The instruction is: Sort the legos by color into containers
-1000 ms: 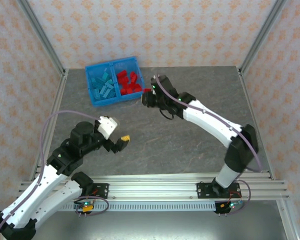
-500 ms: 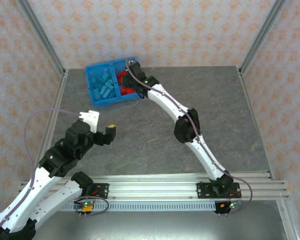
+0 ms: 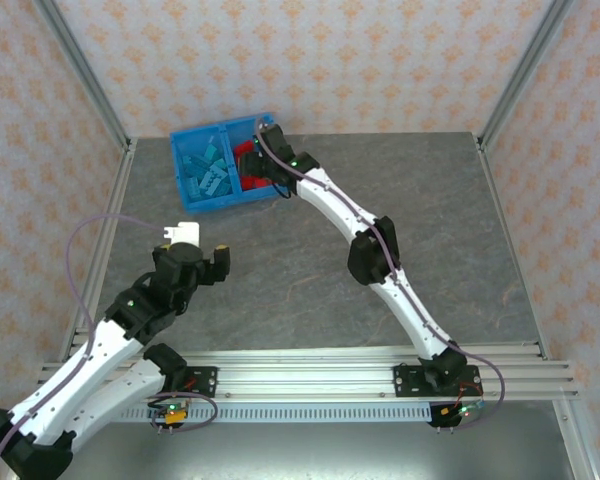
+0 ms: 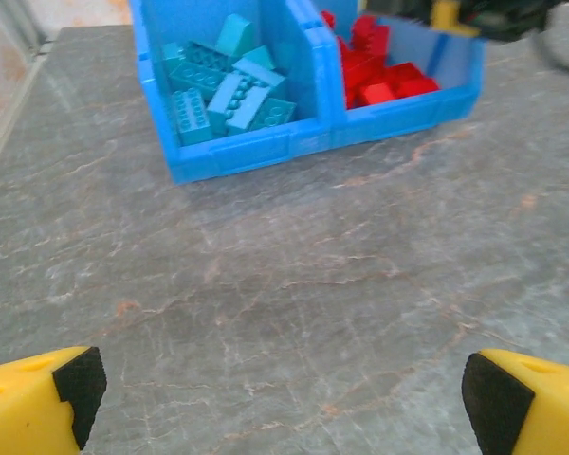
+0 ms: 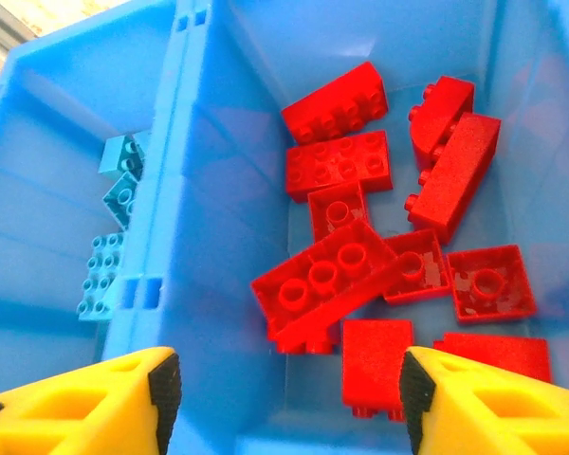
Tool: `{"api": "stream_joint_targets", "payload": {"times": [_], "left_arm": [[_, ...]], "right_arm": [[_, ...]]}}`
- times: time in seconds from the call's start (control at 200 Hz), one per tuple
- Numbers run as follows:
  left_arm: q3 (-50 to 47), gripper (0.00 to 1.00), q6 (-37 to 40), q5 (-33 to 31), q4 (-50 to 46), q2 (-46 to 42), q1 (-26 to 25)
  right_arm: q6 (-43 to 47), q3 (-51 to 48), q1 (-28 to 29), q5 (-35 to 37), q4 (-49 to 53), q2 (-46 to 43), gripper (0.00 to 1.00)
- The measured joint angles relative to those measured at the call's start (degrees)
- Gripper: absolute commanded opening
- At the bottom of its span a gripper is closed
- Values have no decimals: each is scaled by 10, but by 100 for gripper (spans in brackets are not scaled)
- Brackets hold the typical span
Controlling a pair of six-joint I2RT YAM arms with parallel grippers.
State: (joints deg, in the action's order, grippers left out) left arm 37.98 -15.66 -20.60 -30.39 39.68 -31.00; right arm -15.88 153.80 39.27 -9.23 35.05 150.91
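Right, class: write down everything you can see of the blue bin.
The bin is a blue, slightly translucent plastic rectangle, upright on the grey table near its far left corner. A middle wall splits it in two: light blue bricks lie in the left half, red bricks in the right. The open right hand hangs over the red half.

Bin [image 4: 256,156]: translucent blue. Light blue legos [image 4: 229,90] left of its middle wall [image 4: 315,81], bright red legos [image 5: 337,166] right. Desk [image 4: 294,313]: grey, veined like marble. Right claw [image 5: 286,379]: yellow fingers [image 5: 85,408], black pads [image 5: 166,379]. Wallpaper [image 3: 330,60] behind bin: peach, floral.
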Motion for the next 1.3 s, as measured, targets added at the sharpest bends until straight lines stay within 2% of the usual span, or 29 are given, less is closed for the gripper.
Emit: {"api": "stream_joint_targets", "payload": {"times": [0.055,0.13,0.25,0.355,0.44,0.516,0.706,0.816,0.941,1.121,1.296], "left_arm": [[-11,100,-4,-20,21,16,5],[-24,100,-8,-46,51,35,24],[-54,100,-8,-69,114,50,69],[-90,100,1,-69,175,57,112],[-112,100,19,-69,218,75,136],[-119,100,44,-66,250,102,148],[-120,100,97,-62,322,200,151],[-122,100,109,-56,366,249,157],[-135,100,130,-41,440,290,167],[-143,100,153,26,553,347,221],[-144,100,167,107,675,432,267]], "right_arm": [[7,-34,-1,-2,19,-43,68],[20,-132,-3,2,31,-142,71],[52,-364,-8,29,6,-365,79],[74,-546,-12,80,-30,-560,84],[89,-675,-16,135,-53,-698,90],[101,-781,-19,196,-71,-791,100],[124,-1051,-47,390,-158,-963,99],[140,-1184,-111,454,-242,-994,99],[158,-1273,-195,456,-341,-951,99],[155,-1330,-297,374,-542,-822,99],[174,-1320,-318,293,-664,-720,100]]}}
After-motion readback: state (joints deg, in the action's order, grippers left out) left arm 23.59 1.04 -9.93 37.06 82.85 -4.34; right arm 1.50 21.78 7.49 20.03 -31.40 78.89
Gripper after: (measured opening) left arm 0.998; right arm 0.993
